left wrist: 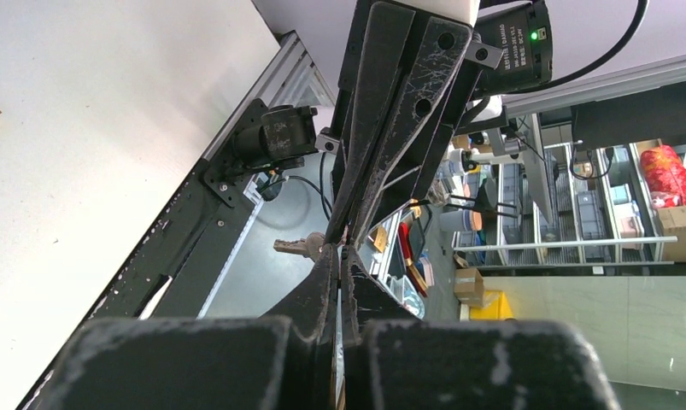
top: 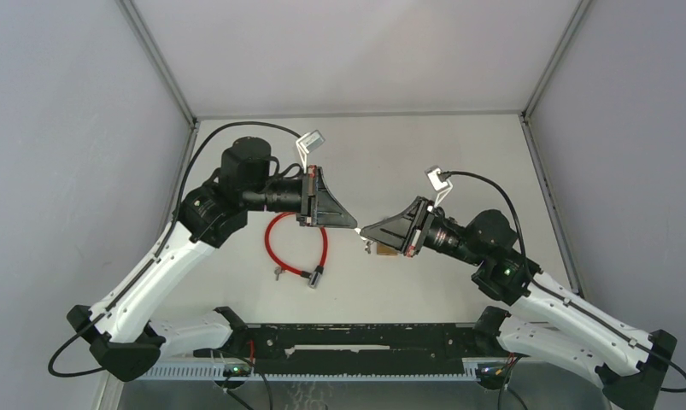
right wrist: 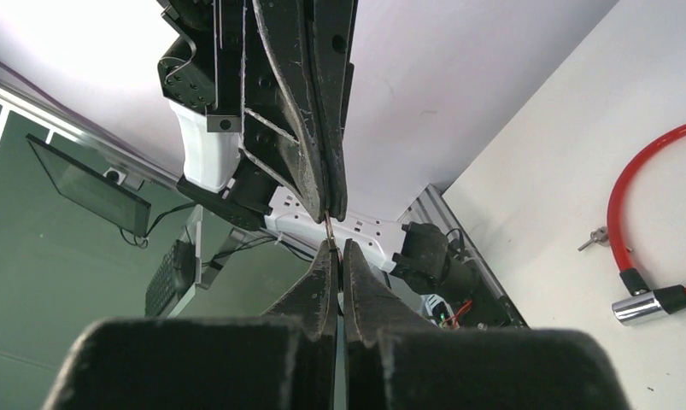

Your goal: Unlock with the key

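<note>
Key (left wrist: 301,248) is up in mid-air, and we see it pinched where the closed left gripper (left wrist: 339,254) and closed right gripper (right wrist: 337,246) meet tip to tip. Red cable lock (top: 296,248) lies on the table (top: 407,154) below the left gripper, key not yet in it, so inserting and turning are all left

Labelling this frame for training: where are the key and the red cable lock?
key (left wrist: 298,248), left wrist view, on the metal part jutting out sideways.
red cable lock (right wrist: 640,309), right wrist view, on its silver metal end.
</note>
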